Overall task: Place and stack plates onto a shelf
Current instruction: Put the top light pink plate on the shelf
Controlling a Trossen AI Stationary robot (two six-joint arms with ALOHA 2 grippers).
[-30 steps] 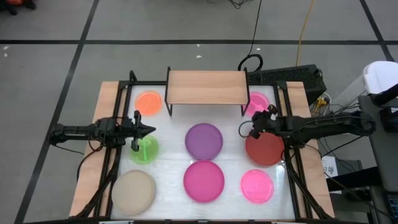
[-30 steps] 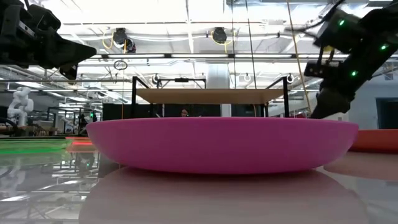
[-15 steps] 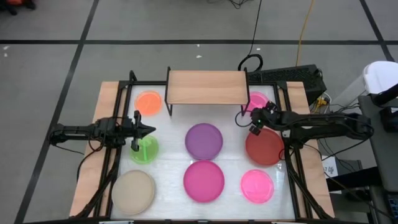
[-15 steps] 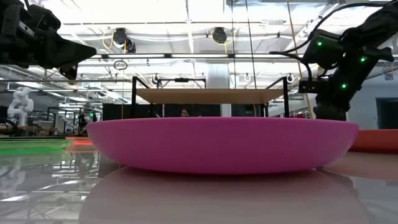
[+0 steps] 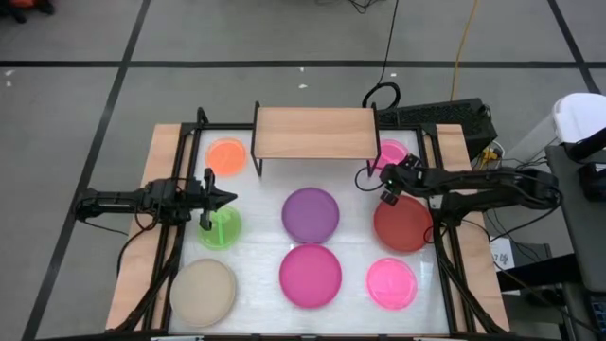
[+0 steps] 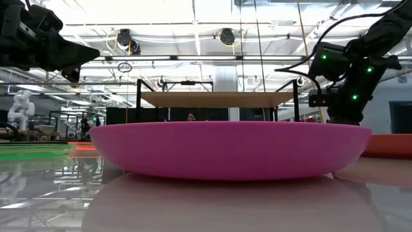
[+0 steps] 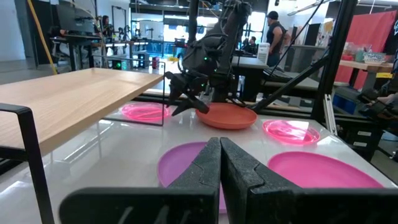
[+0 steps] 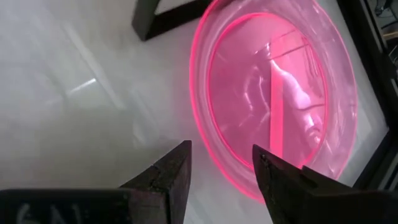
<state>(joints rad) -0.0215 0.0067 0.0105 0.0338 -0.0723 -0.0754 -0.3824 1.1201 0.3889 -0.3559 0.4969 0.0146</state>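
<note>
From above, the bench (image 5: pixel 161 152) carries the shelf (image 5: pixel 314 133) at its far middle, with nothing on its board. The orange plate (image 5: pixel 226 156) lies just left of the shelf and a pink plate (image 5: pixel 396 152) just right of it, partly under the right arm. Nearer lie the green plate (image 5: pixel 222 230), purple plate (image 5: pixel 311 213) and red plate (image 5: pixel 404 225), then the beige plate (image 5: pixel 203 290), magenta plate (image 5: pixel 311 276) and a second pink plate (image 5: pixel 391 283). The left claw (image 5: pixel 224 198) hangs over the far edge of the green plate; the right claw (image 5: pixel 376 176) sits beside the shelf's right leg, at the edge of the far pink plate. From bench height, the magenta plate (image 6: pixel 230 149) fills the front, the shelf (image 6: pixel 215 98) stands behind it, and the right arm reaches down at the right. The left wrist camera shows the left claw (image 7: pixel 219 163) pressed closed on nothing, with the shelf (image 7: pixel 68 99) beside it and the red plate (image 7: pixel 227 116) beyond. The right wrist camera shows the right claw (image 8: pixel 221 168) spread apart, empty, its fingers (image 8: pixel 171 171) straddling the near rim of the pink plate (image 8: pixel 280 93), next to a black shelf leg (image 8: pixel 163 17).
</note>
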